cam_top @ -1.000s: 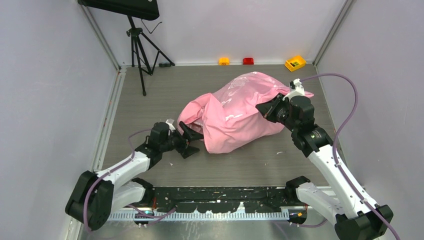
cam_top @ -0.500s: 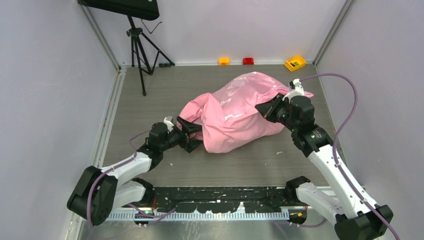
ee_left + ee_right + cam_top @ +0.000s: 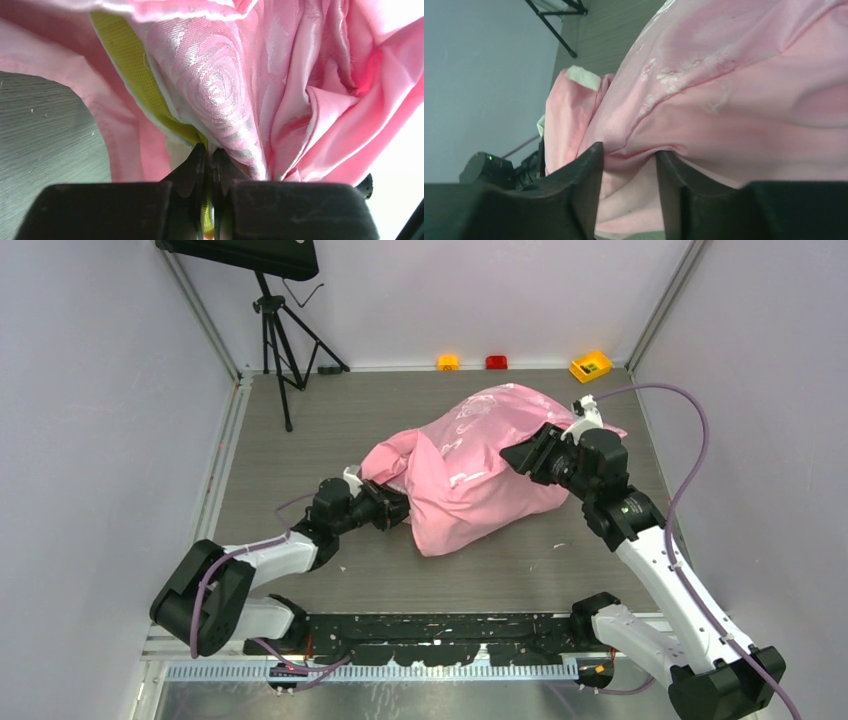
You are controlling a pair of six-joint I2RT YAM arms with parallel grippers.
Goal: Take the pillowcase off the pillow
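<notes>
The pink satin pillowcase [image 3: 470, 460] lies bunched in the middle of the table, still round the pillow. Only the pillow's yellow edge [image 3: 125, 60] and a pale corner [image 3: 583, 77] peek out at the sack's left opening. My left gripper [image 3: 398, 505] is at that opening, and in the left wrist view it [image 3: 210, 152] is shut on the yellow pillow edge, with pink folds pressed against its right side. My right gripper [image 3: 520, 452] is at the sack's right flank. In the right wrist view it [image 3: 626, 150] stands open, a loose pink fold bulging between its fingers.
A black tripod [image 3: 275, 340] stands at the back left. Along the far wall sit a small yellow block [image 3: 448, 362], a red block [image 3: 496, 362] and a yellow box [image 3: 590, 366]. Walls close in on both sides.
My left gripper moved right into the sack's opening and shut on the pillow's yellow edge. My right gripper, shut on the pink fabric before, has opened.
</notes>
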